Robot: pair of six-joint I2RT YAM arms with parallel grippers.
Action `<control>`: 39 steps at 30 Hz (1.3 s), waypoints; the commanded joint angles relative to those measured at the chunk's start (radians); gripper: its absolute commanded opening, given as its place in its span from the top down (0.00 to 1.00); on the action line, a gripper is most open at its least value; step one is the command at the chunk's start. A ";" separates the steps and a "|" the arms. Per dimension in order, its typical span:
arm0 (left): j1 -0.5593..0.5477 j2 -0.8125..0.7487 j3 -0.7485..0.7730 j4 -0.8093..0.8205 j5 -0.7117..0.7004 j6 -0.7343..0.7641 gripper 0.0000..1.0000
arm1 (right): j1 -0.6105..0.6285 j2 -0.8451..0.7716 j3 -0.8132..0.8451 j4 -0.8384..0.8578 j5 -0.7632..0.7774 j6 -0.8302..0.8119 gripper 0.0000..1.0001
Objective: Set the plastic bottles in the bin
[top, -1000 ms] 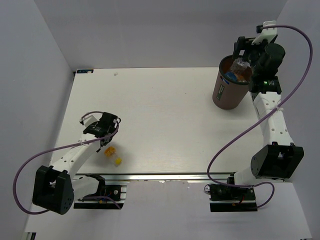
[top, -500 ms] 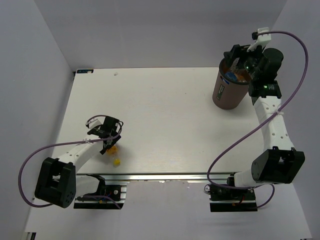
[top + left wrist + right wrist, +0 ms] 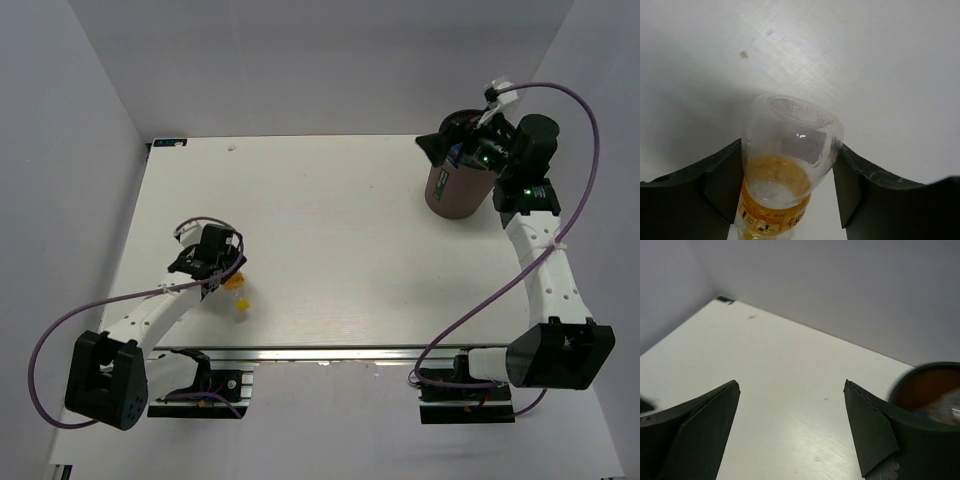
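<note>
Left gripper (image 3: 215,262) (image 3: 788,167), low over the near-left part of the white table (image 3: 330,220), is closed to a medium gap on a small plastic bottle (image 3: 237,292) (image 3: 790,150), its 2 dark fingers (image 3: 722,185) pressing against opposite sides of the clear body. From the wrist camera, the bottle's rounded clear base points away from the arm and an orange printed label sits further down, showing through the clear body. From overhead, the bottle sticks out from the gripper toward the table's near edge, ending in a yellow cap (image 3: 241,306); whether it is lifted or resting on the surface cannot be told. Across the table, the right gripper (image 3: 437,147) (image 3: 790,385) hangs at the left side of the bin's rim, its fingers spread wide with nothing between them but bare tabletop in the wrist view. The dark-brown bin (image 3: 455,190) (image 3: 925,371) stands upright at the far-right corner of the table, well apart from the bottle in the left arm's grasp. Its mouth shows at the lower right of the right wrist view, where the brown interior holds blurred contents (image 3: 940,410) with a touch of blue and clear plastic; how many bottles lie inside cannot be made out, and overhead the arm hides most of the opening.
</note>
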 commanded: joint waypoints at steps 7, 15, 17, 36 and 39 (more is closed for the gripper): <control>-0.009 -0.038 0.158 0.584 0.334 0.045 0.62 | 0.275 -0.039 -0.115 0.041 -0.291 0.035 0.11; -0.127 0.028 0.234 0.840 0.356 0.058 0.63 | 0.345 0.083 -0.113 0.192 -0.379 0.204 0.11; -0.154 0.038 0.232 0.882 0.368 0.076 0.62 | 0.362 0.100 -0.110 0.201 -0.374 0.199 0.11; -0.197 0.130 0.114 1.327 0.650 -0.045 0.62 | 0.529 0.190 -0.176 0.327 -0.340 0.175 0.11; -0.199 0.139 0.108 1.370 0.679 -0.057 0.62 | 0.552 0.218 -0.161 0.328 -0.326 0.176 0.11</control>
